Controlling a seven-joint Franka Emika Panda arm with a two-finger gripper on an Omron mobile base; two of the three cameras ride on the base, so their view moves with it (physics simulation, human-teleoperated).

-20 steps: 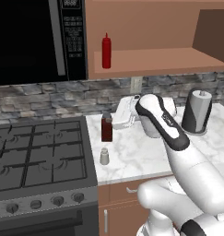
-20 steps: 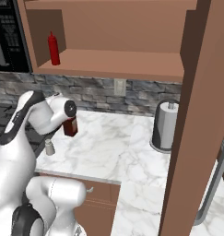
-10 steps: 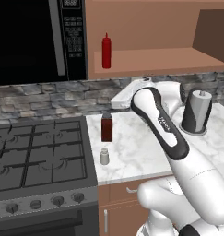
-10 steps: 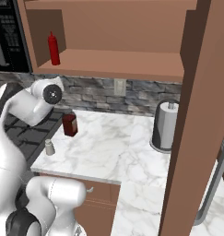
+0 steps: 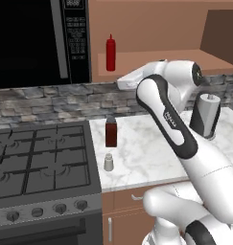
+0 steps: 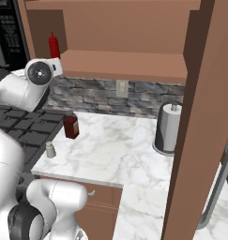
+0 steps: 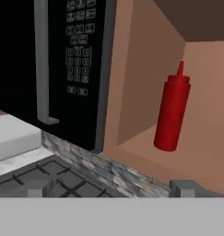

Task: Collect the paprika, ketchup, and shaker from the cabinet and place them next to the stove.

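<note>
Pincer: my gripper (image 7: 111, 188) is spread wide with nothing between the jaws; the two dark fingertips (image 7: 185, 188) stand far apart at the bottom of the hand view, pointed toward the cabinet shelf.
Arm: my hand is raised to about shelf height in front of the cabinet, well short of the shelf.
Ketchup: the ketchup (image 5: 110, 53) stands upright on the cabinet (image 5: 156, 28) shelf, near its left end, close to the cabinet's left side panel. In the hand view it lies ahead and right of centre, apart from my fingertips.
Paprika: the paprika (image 5: 111, 132) stands upright on the marble counter (image 5: 151, 153), near its left edge beside the stove (image 5: 39, 165), towards the back.
Shaker: the shaker (image 5: 108, 162) stands upright on the counter, just in front of the paprika, near the counter's front left corner and the stove's right edge. The two are close but not touching.
Microwave: the black microwave (image 5: 39, 40) hangs above the stove, its right side against the cabinet's left panel; its keypad faces me in the hand view.
Paper towel holder: a grey paper towel holder (image 6: 168, 127) stands towards the back right of the counter, well apart from the jars.
Backsplash: a grey stone backsplash (image 6: 110, 96) runs along the wall under the shelf.
</note>
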